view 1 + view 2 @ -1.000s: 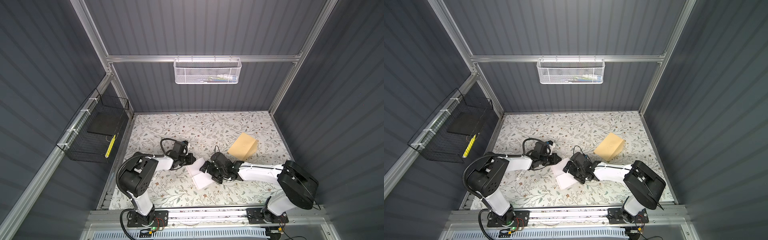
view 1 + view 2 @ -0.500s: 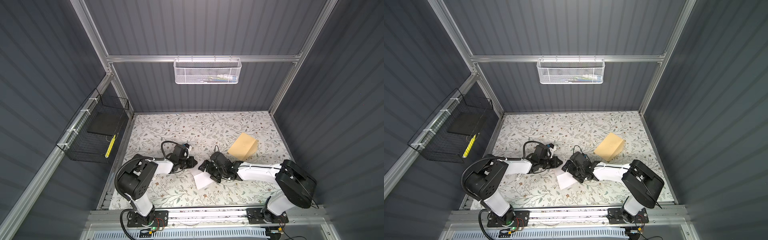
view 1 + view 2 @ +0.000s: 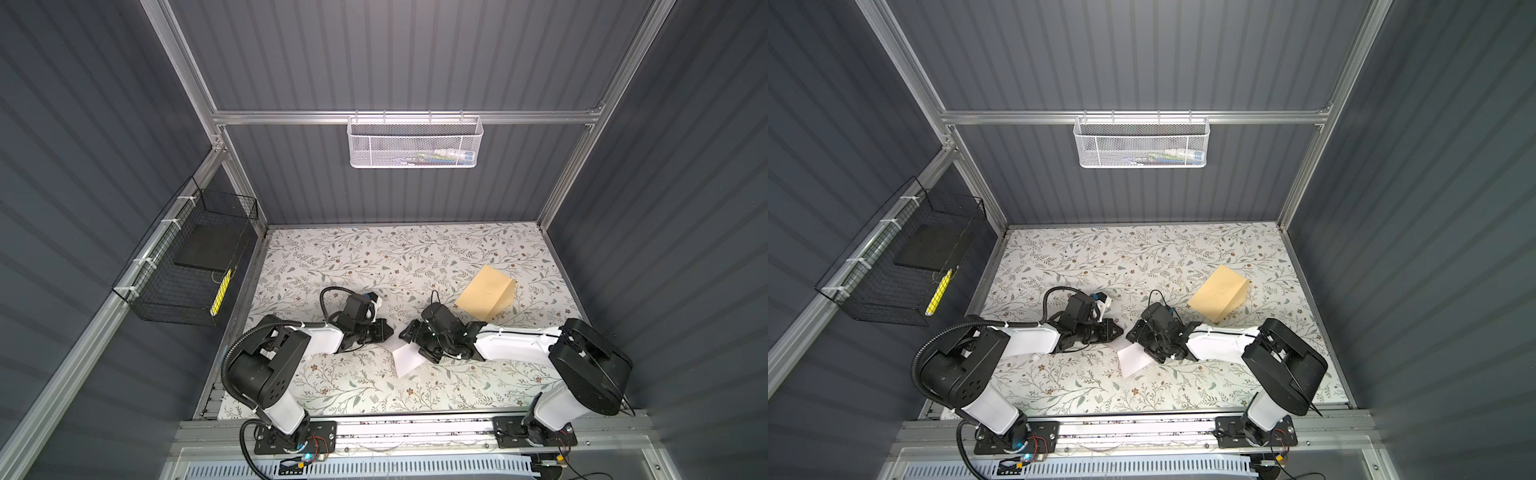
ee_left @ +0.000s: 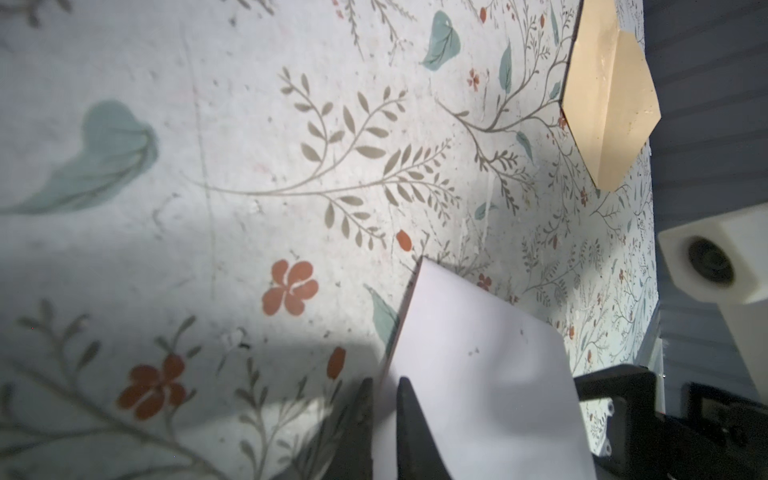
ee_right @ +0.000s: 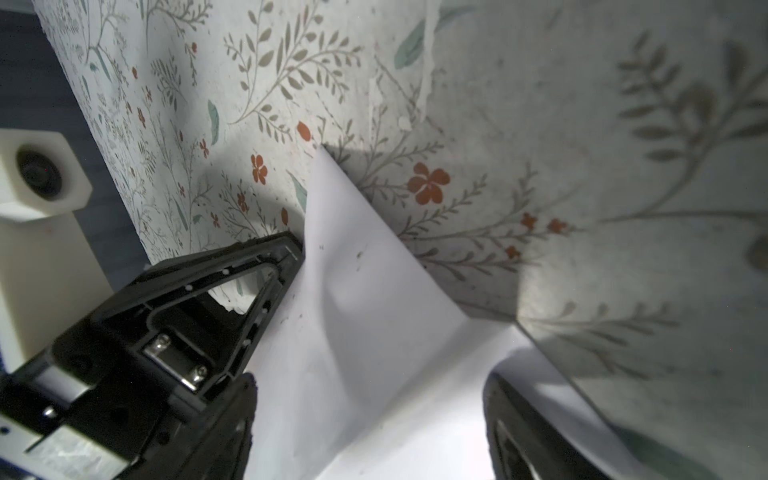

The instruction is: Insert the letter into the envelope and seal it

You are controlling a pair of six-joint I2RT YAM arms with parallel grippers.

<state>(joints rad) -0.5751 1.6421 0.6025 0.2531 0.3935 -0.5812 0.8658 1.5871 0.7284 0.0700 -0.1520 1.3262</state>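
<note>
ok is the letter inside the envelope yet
No, in a top view the letter is pinched at its edge by the left gripper, lying apart from the envelope.

The thin white paper letter looks smooth and matt, softly buckled. The tan paper envelope is matt too, with a crisp fold. The floral-printed table covering looks dull, scuffed and speckled. The white mesh basket and silver frame rails are metal, the rails brushed.
</note>
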